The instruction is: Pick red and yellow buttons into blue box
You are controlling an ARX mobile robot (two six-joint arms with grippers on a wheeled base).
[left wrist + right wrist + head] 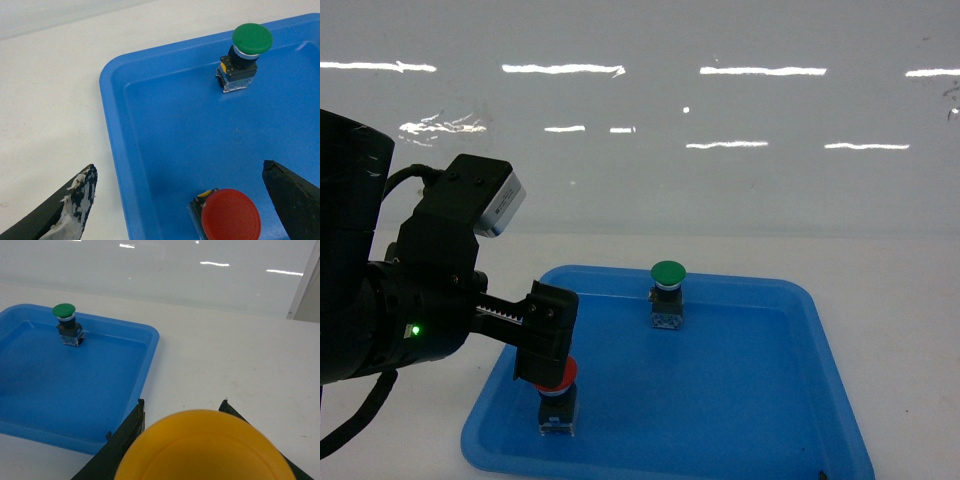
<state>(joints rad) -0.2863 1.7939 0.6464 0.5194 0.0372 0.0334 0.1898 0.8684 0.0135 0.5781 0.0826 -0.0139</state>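
The head camera looks forward and slanting down across the white table (910, 300) at the shallow blue plastic tray (820, 330). The left wrist camera hangs close above the tray's left near corner, facing down. The right wrist camera looks from beyond the tray's right edge. All three share the green-capped push button (667, 292) (245, 55) (66, 322).

The red button (558, 385) is seen at the lower left of the head view, upright on its black-and-clear block, its round cap partly hidden. In the left wrist view it sits at the bottom edge of the frame, cap up, with a yellow tab visible at the block's corner. The yellow button (206, 450) fills the bottom centre of the right wrist view; only its smooth domed yellow-orange cap is shown, clamped between two black fingers (125, 432). The blue box is seen in all three views.
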